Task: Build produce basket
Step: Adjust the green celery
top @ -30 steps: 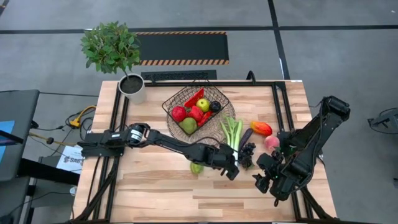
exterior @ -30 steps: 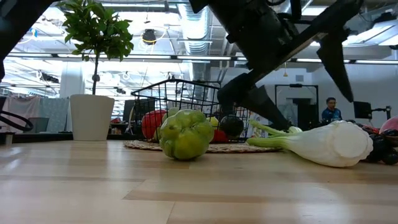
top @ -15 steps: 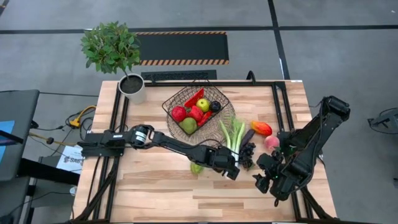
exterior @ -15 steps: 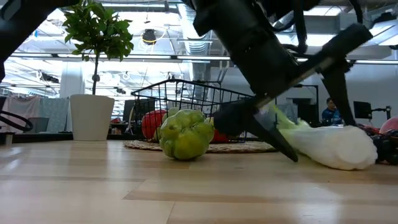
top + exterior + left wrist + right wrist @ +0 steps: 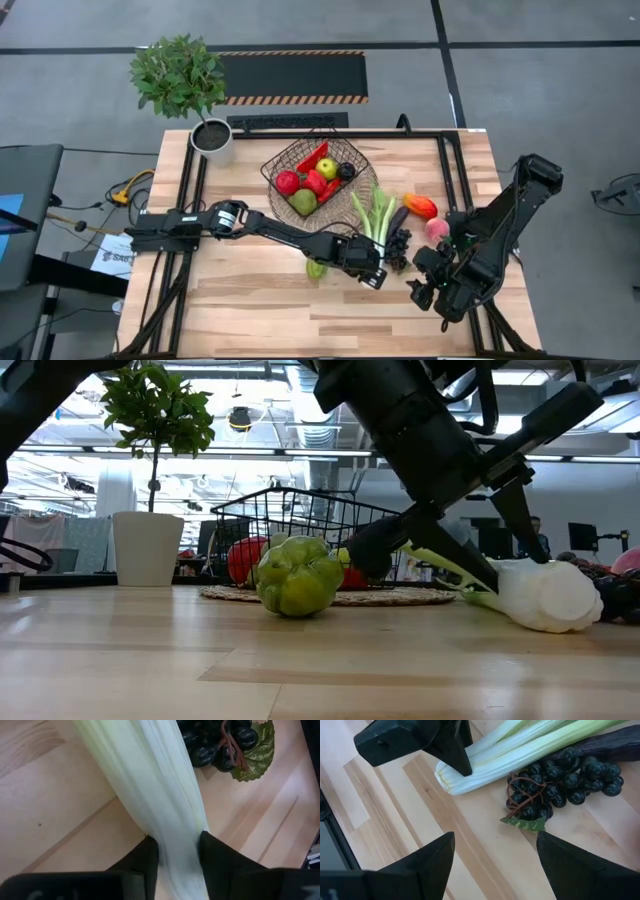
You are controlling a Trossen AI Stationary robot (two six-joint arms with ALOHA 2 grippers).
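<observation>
The long white-green leek [image 5: 376,218] lies on the table to the right of the dark wire basket [image 5: 272,165], which holds apples and red peppers. My left gripper [image 5: 376,270] stands over the leek's white end [image 5: 545,595] and is shut on it. Dark grapes [image 5: 399,248] and an aubergine [image 5: 397,218] lie right beside the leek. A green pepper [image 5: 316,269] rests on the table under my left arm. My right gripper [image 5: 495,855] hovers open near the table's right front, close to the grapes [image 5: 555,785], and holds nothing. My left gripper pinches the leek's white stalk [image 5: 175,827], near its root end, between its two fingers [image 5: 215,855]. The fingers slant down from above and lie across the stalk. The leek lies flat along the table.
The basket sits on a round wicker tray [image 5: 368,185]. A peach [image 5: 436,228] and a red-orange fruit [image 5: 420,206] lie to the right of the leek. A potted plant [image 5: 195,90] stands at the far left corner. Bare wood stretches along the near edge.
My left gripper has come down onto the leek's white end, and its fingers have shut from wide apart onto the stalk. The leek stays lying on the table.
</observation>
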